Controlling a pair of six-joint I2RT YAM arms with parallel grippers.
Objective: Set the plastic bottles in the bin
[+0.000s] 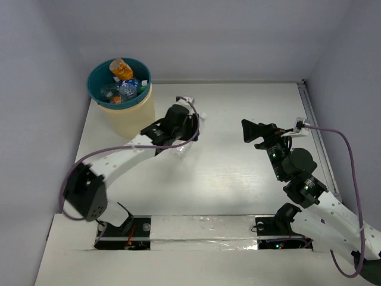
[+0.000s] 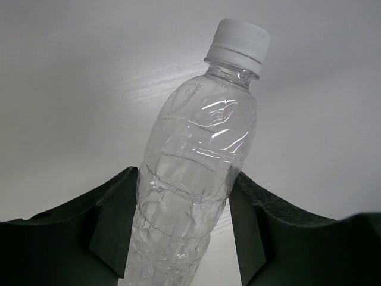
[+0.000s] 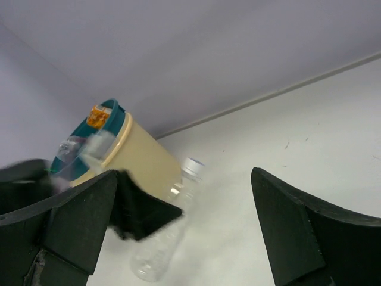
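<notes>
Top: we look down over the table. Left wrist: close on clear bottle. Right wrist: low, toward bin (same bottle shared).

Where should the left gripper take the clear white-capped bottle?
Grip the clear bottle across its ribbed lower body, not the tapering shoulder or white cap. Come side-on, one finger on each flank, as the left gripper sits now: the body is widest and near straight-sided there.

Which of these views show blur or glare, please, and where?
Left wrist view: sharp, with white glints on the clear bottle. Right wrist view: the left gripper and the bottle look smeared. Top view: the left arm is blurred around its elbow, with soft glare on the middle of the table.
</notes>
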